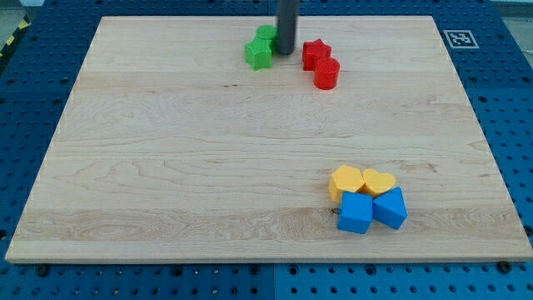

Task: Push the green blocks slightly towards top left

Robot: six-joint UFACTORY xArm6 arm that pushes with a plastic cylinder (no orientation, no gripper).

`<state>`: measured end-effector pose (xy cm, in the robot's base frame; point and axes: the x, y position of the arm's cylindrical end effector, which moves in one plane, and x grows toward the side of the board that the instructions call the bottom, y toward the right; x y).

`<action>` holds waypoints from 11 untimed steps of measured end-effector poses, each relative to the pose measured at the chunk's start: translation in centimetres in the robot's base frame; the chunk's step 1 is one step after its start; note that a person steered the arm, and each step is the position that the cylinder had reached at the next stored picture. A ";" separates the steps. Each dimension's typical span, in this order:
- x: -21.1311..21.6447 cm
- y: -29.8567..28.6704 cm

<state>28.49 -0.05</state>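
Two green blocks sit together near the view's top centre: a green star-like block (259, 54) in front and a second green block (266, 34) behind it, its shape partly hidden by the rod. My tip (285, 52) stands just right of the green blocks, touching or nearly touching them. A red star block (315, 53) and a red cylinder-like block (326, 73) lie just right of my tip.
A yellow hexagon-like block (346, 181), a yellow heart block (379, 182) and two blue blocks (356, 213) (390, 207) are clustered at the lower right of the wooden board (166, 167). A fiducial marker (456, 38) lies off the board's top right corner.
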 end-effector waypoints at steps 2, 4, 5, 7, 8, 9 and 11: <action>0.3 -3.7; 4.1 -2.2; 4.3 -5.0; 0.2 -16.2; 0.0 -15.2; 1.5 -9.9; 0.8 -4.3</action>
<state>29.28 -4.34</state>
